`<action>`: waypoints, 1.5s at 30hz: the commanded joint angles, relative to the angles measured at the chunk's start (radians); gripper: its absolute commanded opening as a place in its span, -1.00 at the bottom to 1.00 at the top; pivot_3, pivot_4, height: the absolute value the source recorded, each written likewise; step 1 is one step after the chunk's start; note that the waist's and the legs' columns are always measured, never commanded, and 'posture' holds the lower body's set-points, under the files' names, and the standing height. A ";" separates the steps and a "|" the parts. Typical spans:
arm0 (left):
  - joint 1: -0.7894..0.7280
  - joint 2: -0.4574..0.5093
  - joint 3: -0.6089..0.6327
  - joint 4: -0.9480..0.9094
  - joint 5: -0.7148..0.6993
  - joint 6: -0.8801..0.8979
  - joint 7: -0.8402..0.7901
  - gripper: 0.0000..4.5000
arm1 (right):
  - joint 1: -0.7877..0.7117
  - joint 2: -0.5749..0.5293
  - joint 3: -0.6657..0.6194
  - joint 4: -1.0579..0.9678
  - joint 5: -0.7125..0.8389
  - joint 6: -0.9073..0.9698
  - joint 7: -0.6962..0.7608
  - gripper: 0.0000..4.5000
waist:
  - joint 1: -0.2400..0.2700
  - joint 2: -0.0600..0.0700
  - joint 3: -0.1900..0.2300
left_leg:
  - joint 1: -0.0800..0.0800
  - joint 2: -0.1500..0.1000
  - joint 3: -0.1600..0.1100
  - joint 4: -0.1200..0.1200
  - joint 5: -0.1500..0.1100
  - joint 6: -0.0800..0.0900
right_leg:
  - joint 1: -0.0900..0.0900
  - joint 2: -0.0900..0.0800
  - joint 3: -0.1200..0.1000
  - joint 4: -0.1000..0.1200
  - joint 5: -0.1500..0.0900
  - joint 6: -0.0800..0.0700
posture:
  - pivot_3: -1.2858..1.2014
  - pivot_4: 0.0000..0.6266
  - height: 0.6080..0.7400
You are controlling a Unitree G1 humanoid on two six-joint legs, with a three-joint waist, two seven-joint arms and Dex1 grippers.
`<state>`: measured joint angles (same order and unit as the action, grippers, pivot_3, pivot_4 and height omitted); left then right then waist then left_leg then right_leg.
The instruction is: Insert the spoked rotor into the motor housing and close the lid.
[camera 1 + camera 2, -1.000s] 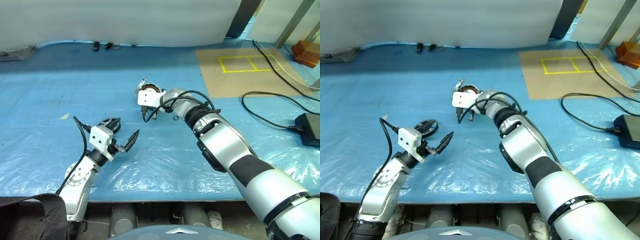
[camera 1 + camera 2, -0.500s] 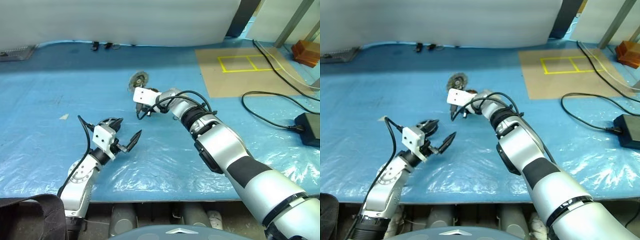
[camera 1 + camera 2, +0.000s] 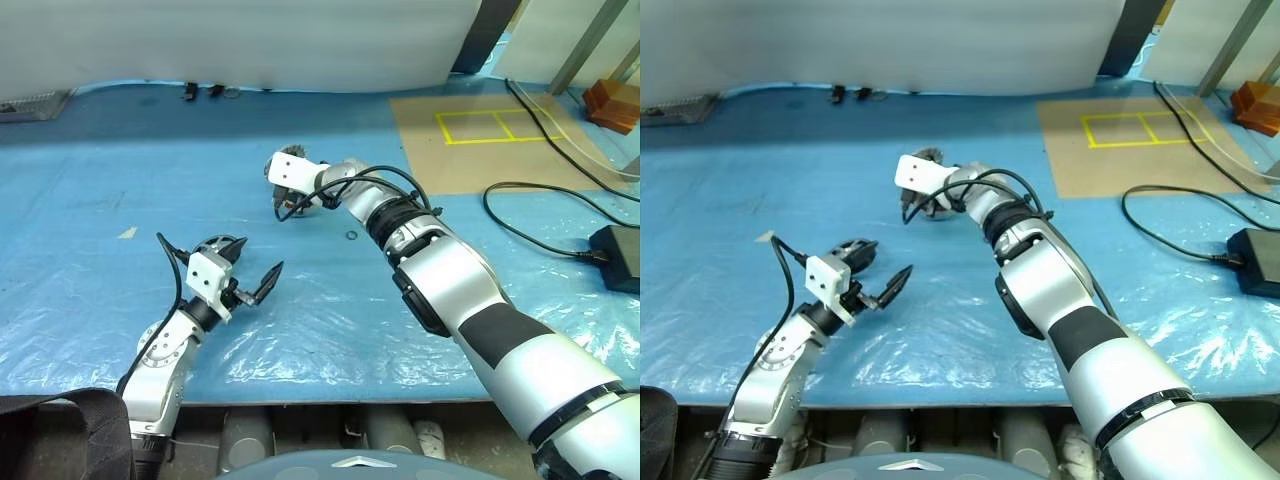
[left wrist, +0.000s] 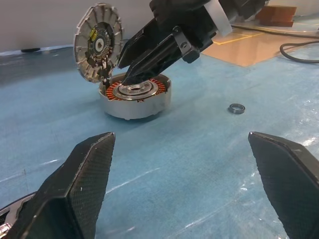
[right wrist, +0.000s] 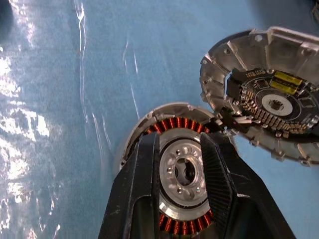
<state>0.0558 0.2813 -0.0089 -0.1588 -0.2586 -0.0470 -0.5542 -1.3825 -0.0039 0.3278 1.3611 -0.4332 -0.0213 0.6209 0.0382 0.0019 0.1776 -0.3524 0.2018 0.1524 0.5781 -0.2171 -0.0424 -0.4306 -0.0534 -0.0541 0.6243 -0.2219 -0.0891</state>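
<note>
My right claw (image 4: 130,74), fingers slightly parted and empty, hovers over the motor housing (image 4: 135,95), lid (image 4: 98,43) upright; my left claw (image 4: 184,189) gapes wide.

Work surface covered in blue plastic sheeting (image 3: 110,170), wrinkled and glossy, with bright glare patches near the front edge. Closed off at the back by a white panel (image 3: 250,40). Brown cardboard sheet (image 3: 480,140) laid at the far right, marked with a yellow taped rectangle (image 3: 492,126) split in two. Black cable (image 3: 540,215) looped across the sheeting to a black power adapter (image 3: 618,255) at the right edge. Grey slanted posts (image 3: 590,45) and a brown block (image 3: 612,103) at the far right corner. Wire tray (image 3: 30,104) at the far left.
</note>
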 commanded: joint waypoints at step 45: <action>0.012 -0.008 -0.010 -0.003 0.019 -0.024 -0.007 1.00 | 0.085 0.000 -0.008 0.010 -0.018 0.043 0.040 0.99 | 0.001 0.000 0.000 | 0.000 0.000 0.000 0.001 0.000 0.000 | 0.000 0.000 0.000 0.001 0.001 -0.001 | 0.03 -0.52 1.00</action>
<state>0.0757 0.2737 -0.0145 -0.1388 -0.2390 -0.0485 -0.5592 -1.3059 -0.0058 0.3258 1.3657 -0.4579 0.0029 0.6421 0.0396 0.0019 0.1776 -0.3520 0.2019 0.1525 0.5794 -0.2169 -0.0422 -0.4305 -0.0534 -0.0541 0.6254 -0.2212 -0.0902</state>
